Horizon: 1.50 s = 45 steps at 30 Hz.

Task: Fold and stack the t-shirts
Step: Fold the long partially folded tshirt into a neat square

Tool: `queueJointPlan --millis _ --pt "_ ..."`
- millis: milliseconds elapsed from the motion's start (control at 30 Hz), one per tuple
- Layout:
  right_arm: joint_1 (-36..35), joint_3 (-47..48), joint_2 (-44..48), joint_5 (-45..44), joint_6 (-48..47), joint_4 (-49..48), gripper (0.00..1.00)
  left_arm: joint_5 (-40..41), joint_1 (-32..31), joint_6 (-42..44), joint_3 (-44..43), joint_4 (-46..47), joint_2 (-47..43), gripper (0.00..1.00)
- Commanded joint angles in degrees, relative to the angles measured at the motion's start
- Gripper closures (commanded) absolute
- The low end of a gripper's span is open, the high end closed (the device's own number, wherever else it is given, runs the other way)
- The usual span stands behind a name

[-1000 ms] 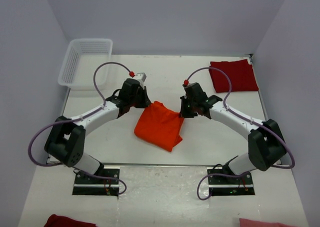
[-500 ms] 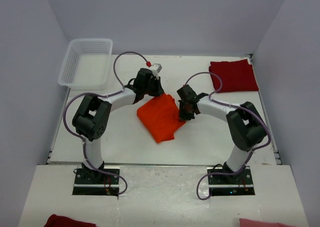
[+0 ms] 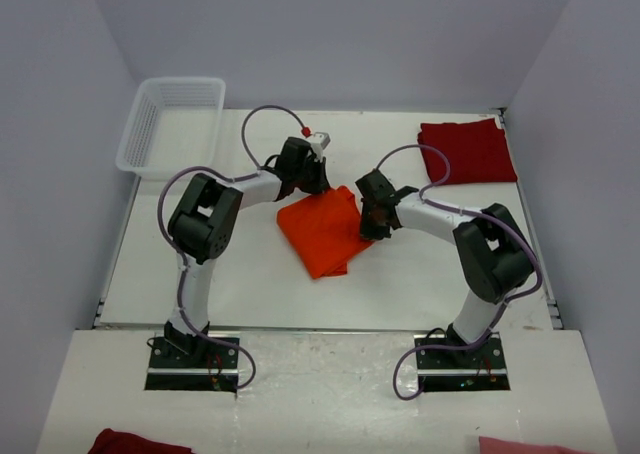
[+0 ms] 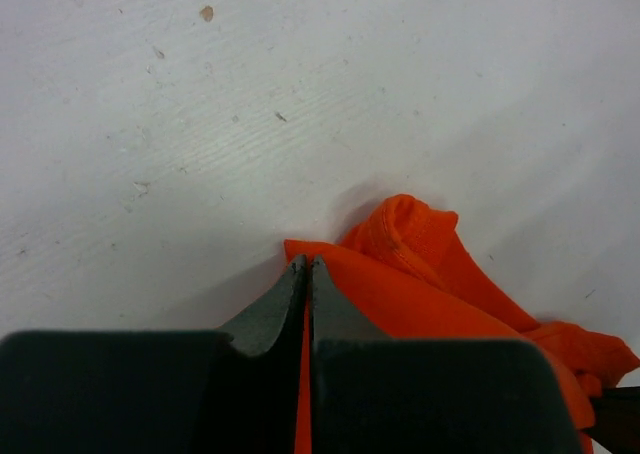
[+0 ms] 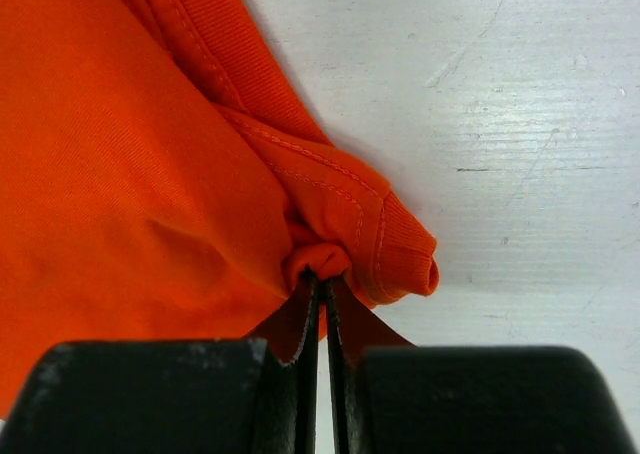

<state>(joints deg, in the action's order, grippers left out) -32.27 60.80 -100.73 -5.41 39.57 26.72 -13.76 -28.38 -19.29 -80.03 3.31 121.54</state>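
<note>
The bright orange t-shirt (image 3: 322, 230) lies folded in a rough square at the table's middle. My left gripper (image 3: 318, 181) is shut on its far left corner; the left wrist view shows cloth (image 4: 420, 274) pinched between the fingers (image 4: 308, 266). My right gripper (image 3: 365, 220) is shut on its right corner; the right wrist view shows a bunched fold (image 5: 318, 258) at the fingertips (image 5: 322, 277). The dark red t-shirt (image 3: 467, 151) lies folded at the far right corner of the table.
A white lattice basket (image 3: 170, 124) stands at the far left corner. Dark red cloth (image 3: 135, 442) and pink cloth (image 3: 530, 445) lie on the floor in front. Walls close in the table on three sides.
The left gripper has carried its corner of the orange shirt toward the right and far side, and the shirt has turned slightly. The left arm has stretched further across the table.
</note>
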Motion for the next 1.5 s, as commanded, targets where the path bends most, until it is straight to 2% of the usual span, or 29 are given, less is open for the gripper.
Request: queueJointPlan --millis 0,300,467,767,867,1033,1067,1100,1200,1233,1367,1433,1467 --pt "0.4 -2.6 0.5 -2.9 1.2 1.5 1.0 -3.3 0.8 3.5 -2.8 2.5 1.9 0.98" --pt "0.3 -6.0 0.0 -1.1 1.8 -0.9 1.0 -5.1 2.5 4.2 -8.5 1.4 6.7 0.97" --pt "0.2 -8.3 1.0 -1.6 2.4 -1.2 1.0 -4.8 3.4 4.0 -8.6 2.0 6.7 0.97" --pt "-2.2 -15.6 6.9 -3.6 10.2 -4.0 1.0 -5.7 3.8 3.2 -8.2 2.5 6.3 0.97" --pt "-2.4 -17.3 8.4 -4.3 10.6 -6.2 1.0 -2.3 3.7 1.5 -5.2 4.8 3.3 0.94" --pt "-2.4 -13.1 6.5 -7.2 8.9 -2.6 1.0 12.6 3.2 -0.3 2.0 4.3 -7.6 0.87" --pt "-2.4 -12.5 6.4 -7.2 8.6 -2.6 0.98 14.3 3.0 -0.4 4.4 4.3 -9.7 0.85" --pt "-2.4 -12.6 7.4 -7.2 8.2 -3.2 0.89 18.9 2.6 -0.3 5.6 3.7 -13.8 0.82" --pt "-2.4 -13.4 9.9 -5.4 6.7 -6.6 0.7 25.5 0.5 0.5 9.0 1.8 -19.4 0.78" --pt "-2.4 -13.2 11.1 -5.0 6.0 -6.9 0.58 26.1 0.1 0.7 9.6 1.4 -22.5 0.78" --pt "-3.0 -7.2 12.5 -6.9 3.8 -1.7 0.46 27.2 -1.7 0.7 13.1 -0.7 -28.4 0.76" --pt "-3.4 -5.6 14.6 -7.9 3.1 -0.3 0.35 25.5 -2.1 0.3 14.5 -0.8 -30.2 0.76" --pt "-3.4 -4.0 15.4 -8.0 2.8 1.4 0.33 23.4 -2.2 0.1 15.5 -0.8 -30.4 0.75"
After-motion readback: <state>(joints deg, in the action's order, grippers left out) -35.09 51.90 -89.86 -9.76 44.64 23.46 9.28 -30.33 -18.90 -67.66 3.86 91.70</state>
